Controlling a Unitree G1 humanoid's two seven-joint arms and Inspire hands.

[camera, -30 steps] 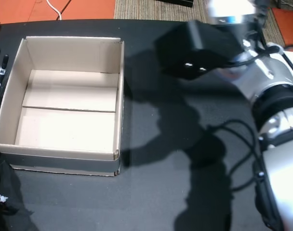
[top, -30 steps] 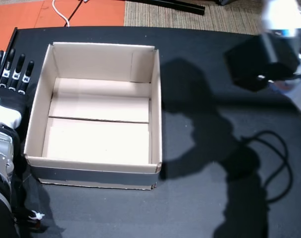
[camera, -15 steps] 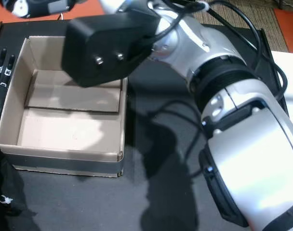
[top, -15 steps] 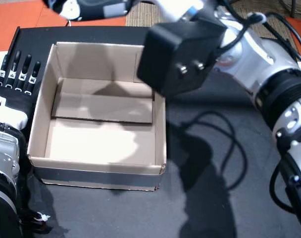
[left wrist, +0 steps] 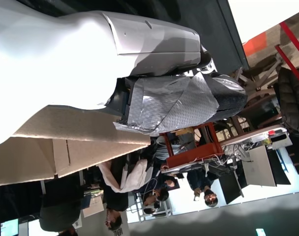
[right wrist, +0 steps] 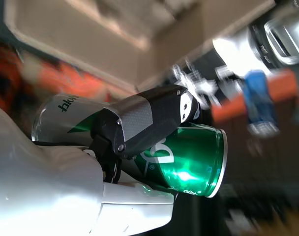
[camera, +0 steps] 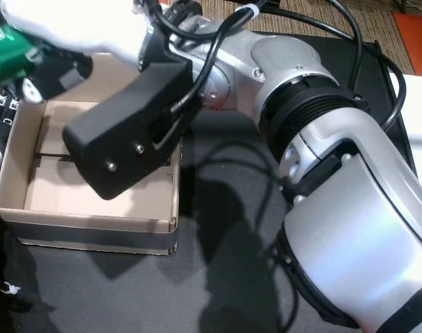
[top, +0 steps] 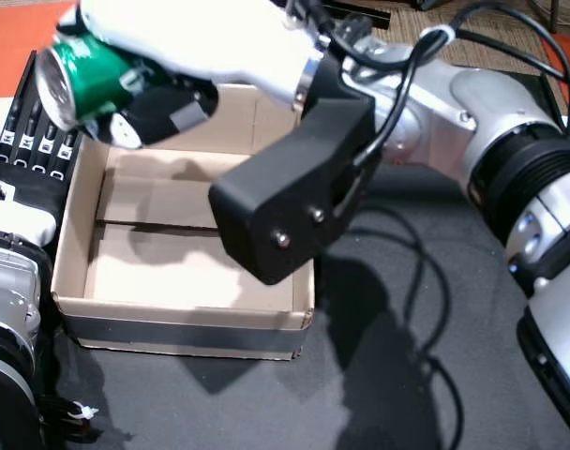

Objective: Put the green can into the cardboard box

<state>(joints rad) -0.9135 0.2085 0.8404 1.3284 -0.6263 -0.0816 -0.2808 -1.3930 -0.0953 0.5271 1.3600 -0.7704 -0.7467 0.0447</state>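
Fingers (right wrist: 144, 118) of the right hand (top: 172, 56) clamp round the green can (top: 79, 70), held tilted above the cardboard box's (top: 182, 319) far left corner. Can lettering is unreadable. Left hand (top: 27, 141) rests outside the box, fingers straight, apart.

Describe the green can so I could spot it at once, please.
Start at the open cardboard box on the black table. Above its far left corner the right hand reaches across; the can lies on its side in those fingers. It is the only shiny green thing here, its silver end showing.
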